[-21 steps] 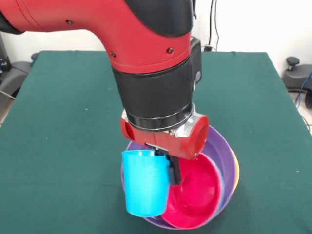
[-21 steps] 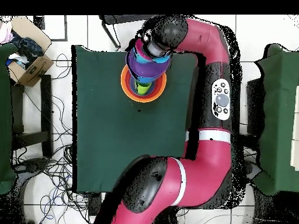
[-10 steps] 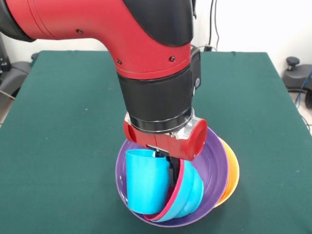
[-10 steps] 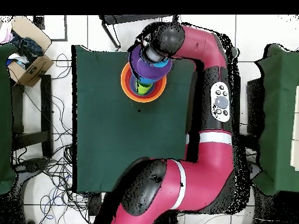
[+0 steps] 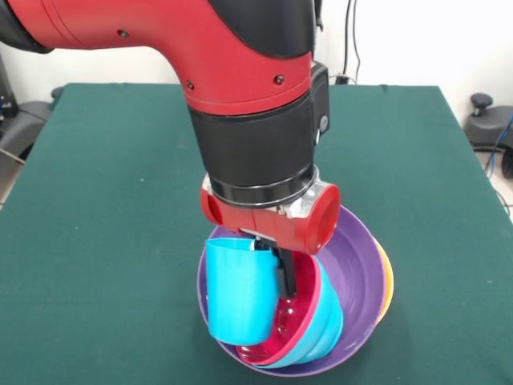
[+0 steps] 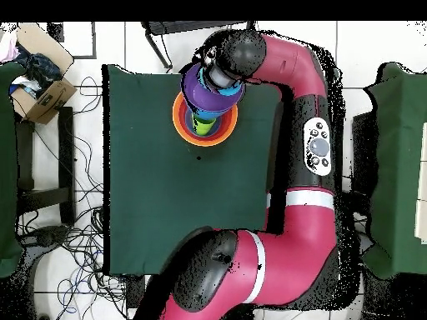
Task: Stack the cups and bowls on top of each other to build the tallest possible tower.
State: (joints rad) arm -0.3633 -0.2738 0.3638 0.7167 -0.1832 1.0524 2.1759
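End effector [image 5: 282, 269] pinching rim of light blue cup [image 5: 239, 290], one finger inside, one outside. Cup held over tilted tower [image 5: 321, 321]: pink-red bowl [image 5: 290, 325] inside blue bowl [image 5: 325, 321] inside purple bowl [image 5: 353, 265], orange bowl [image 5: 387, 281] beneath, near front edge of bench [image 5: 96, 200]. Recommended: lower cup upright into centre of pink-red bowl, release only once seated. Against half a second ago: arm at about the same height, nested bowls tipped differently, cup still held.

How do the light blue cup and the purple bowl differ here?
The light blue cup is tall, narrow and tapered; the purple bowl is wide and rounded. The cup sits clamped at its rim by the gripper; the bowl lies tilted in the pile, holding smaller bowls. Both are glossy plastic.
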